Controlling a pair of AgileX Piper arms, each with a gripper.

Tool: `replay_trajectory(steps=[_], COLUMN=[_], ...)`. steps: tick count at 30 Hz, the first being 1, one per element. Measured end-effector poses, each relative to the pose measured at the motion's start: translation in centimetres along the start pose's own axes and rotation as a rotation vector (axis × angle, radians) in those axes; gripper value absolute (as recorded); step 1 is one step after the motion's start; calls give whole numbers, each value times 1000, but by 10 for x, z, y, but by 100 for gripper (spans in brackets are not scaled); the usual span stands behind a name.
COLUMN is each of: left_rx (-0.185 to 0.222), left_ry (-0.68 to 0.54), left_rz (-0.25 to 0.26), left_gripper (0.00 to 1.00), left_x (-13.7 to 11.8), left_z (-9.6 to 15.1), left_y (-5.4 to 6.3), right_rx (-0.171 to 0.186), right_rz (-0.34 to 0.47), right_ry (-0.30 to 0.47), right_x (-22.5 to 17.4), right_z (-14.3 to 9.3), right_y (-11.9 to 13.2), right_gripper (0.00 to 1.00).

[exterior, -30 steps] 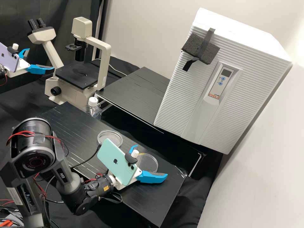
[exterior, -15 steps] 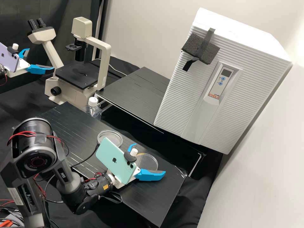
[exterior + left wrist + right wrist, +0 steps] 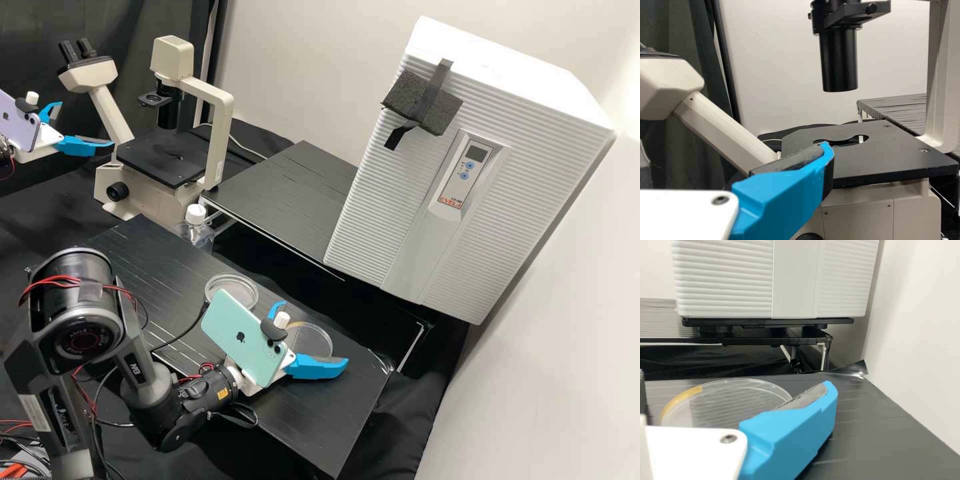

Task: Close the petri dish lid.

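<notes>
Right gripper [image 3: 315, 333], spread wide, holding nothing; clear disc [image 3: 313, 343], likely the lid, near the far edge of the surface [image 3: 320, 420]: your off-centre closing could push it over.

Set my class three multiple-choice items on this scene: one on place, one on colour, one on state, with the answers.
1. Where is the yellow-marked clear round piece?
A) On the microscope stage
B) On the black bench top
C) On the incubator

2. What colour is the phone mounted by the right gripper?
A) Mint green
B) Red
C) Black

3. How are the right gripper's jaws?
A) Shut on a bottle cap
B) Shut on nothing
C) Open

Answers:
1 B: the right wrist view shows it on the dark surface.
2 A: the high view shows its pale green back.
3 C: the high view shows the jaws spread apart.
</notes>
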Motion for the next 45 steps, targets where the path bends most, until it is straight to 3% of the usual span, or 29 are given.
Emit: replay_trajectory(steps=[24, 28, 36, 45], left_rx=[0, 0, 0, 0], left_ry=[0, 0, 0, 0], left_rz=[0, 0, 0, 0], left_gripper=[100, 100, 100, 100], left_x=[0, 0, 0, 0], left_z=[0, 0, 0, 0], left_y=[0, 0, 0, 0], right_rx=[-8, 27, 158, 157], right_rz=[-23, -34, -37, -49], right_ry=[26, 32, 62, 184], right_x=[5, 5, -1, -11], right_z=[-4, -4, -12, -36], right_y=[-2, -2, 5, 5], right_gripper=[0, 0, 0, 0])
